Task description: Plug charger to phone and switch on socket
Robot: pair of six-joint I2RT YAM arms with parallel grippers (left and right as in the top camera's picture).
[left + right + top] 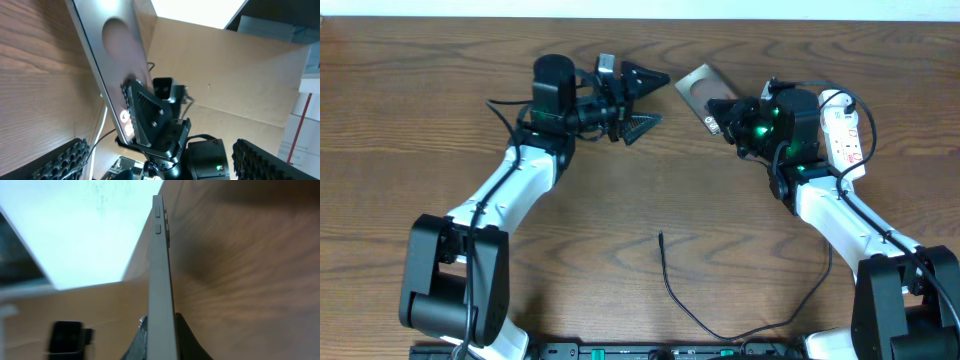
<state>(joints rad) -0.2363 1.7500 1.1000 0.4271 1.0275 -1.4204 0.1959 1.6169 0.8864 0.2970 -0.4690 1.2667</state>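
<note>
Black right gripper [722,113] clamps its jaws on the phone [694,84]; left gripper [658,99] holds its jaws wide nearby; charger [663,262] lies on the tabletop [420,120].

Wood table [620,200]; charger [664,265], socket [846,140] on it

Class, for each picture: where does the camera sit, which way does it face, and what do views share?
Overhead: above the table, looking down; left arm and right arm show.
Left wrist: on left arm, facing the phone; own open jaws below.
Right wrist: on right arm, along phone's edge; own jaws grip it.
All three share the phone.
</note>
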